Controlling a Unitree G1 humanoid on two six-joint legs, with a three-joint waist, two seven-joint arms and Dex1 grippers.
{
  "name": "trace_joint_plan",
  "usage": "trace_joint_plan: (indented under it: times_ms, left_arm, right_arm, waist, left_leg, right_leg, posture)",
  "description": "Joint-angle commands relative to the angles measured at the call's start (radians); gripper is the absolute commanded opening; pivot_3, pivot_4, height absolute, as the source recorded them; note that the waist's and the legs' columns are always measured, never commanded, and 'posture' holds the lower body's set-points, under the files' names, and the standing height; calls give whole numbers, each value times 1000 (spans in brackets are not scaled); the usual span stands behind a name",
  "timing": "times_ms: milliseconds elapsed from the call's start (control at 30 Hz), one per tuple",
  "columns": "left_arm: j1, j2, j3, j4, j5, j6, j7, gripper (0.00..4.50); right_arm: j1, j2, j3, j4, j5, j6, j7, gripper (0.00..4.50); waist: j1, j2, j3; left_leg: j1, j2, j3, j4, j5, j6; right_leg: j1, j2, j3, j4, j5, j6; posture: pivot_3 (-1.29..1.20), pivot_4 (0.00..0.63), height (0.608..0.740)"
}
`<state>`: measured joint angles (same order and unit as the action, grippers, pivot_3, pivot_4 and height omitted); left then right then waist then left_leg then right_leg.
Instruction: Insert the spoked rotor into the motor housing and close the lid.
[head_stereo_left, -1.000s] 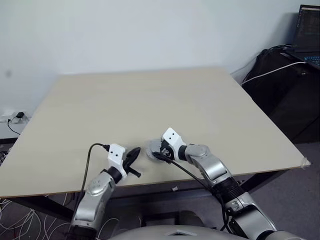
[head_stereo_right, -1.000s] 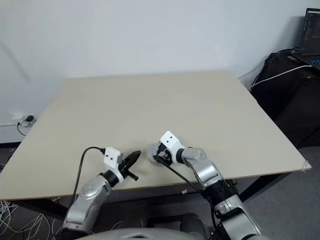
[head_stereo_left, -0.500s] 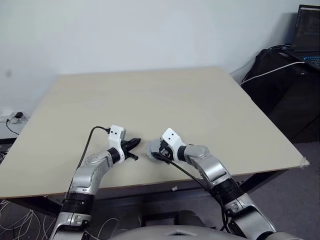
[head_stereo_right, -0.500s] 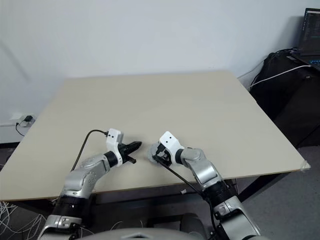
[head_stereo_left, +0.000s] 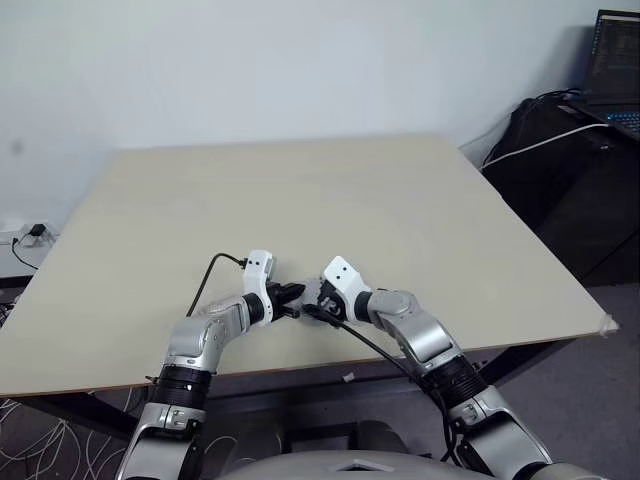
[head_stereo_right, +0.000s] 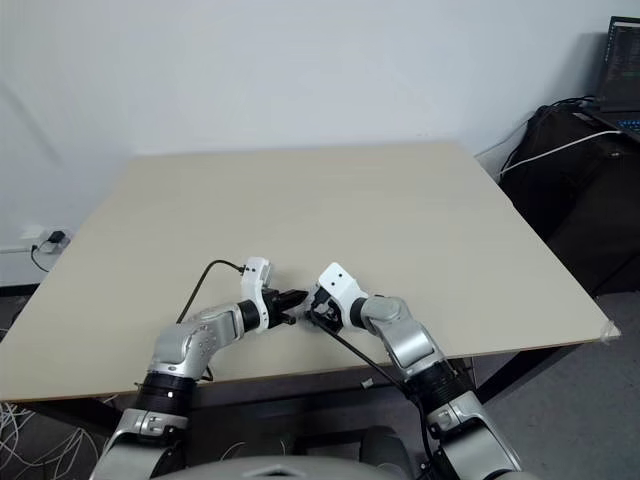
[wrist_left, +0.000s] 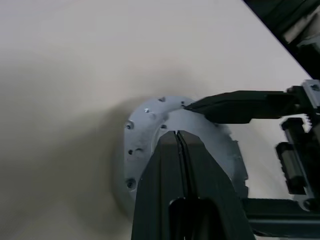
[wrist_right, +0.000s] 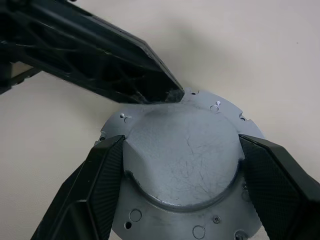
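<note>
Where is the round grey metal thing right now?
The motor housing sits on the table near its front edge, held between the right gripper's fingers, with the shut left gripper touching its top.

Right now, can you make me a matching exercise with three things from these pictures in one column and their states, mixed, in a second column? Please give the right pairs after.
Column one:
1. left gripper
2. right gripper
3. table

Column two:
A. spread wide, one finger at each side of the grey housing
B. beige, bare over its far half
C. shut, fingers pressed together, tip at the housing's rim

Right pairs: 1-C, 2-A, 3-B
</note>
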<state>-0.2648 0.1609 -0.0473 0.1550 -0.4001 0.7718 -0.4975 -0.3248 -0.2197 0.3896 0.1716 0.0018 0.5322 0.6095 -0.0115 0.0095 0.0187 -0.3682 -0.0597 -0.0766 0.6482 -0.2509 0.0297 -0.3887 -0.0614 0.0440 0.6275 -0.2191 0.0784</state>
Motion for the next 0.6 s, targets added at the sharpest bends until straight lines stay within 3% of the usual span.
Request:
trace_joint_plan:
  times_ms: [33, 600]
  left_arm:
    - [-34, 10, 13, 7, 15, 6, 20, 0]
    - [-33, 44, -47, -5, 23, 75, -22, 0]
  right_arm:
    - [29, -19, 27, 43, -31, 51, -3, 3258]
    - [41, -9, 23, 24, -24, 60, -12, 3258]
  waist:
    - [0, 0, 0]
    - [0, 0, 0]
  left_leg:
    - [0, 0, 0, 0, 0, 0]
    - [0, 0, 0, -1, -1, -2]
  right_leg:
    - [0, 0, 0, 0, 0, 0]
    - [0, 0, 0, 0, 0, 0]
  posture:
    - [0, 0, 740]
    - [0, 0, 740]
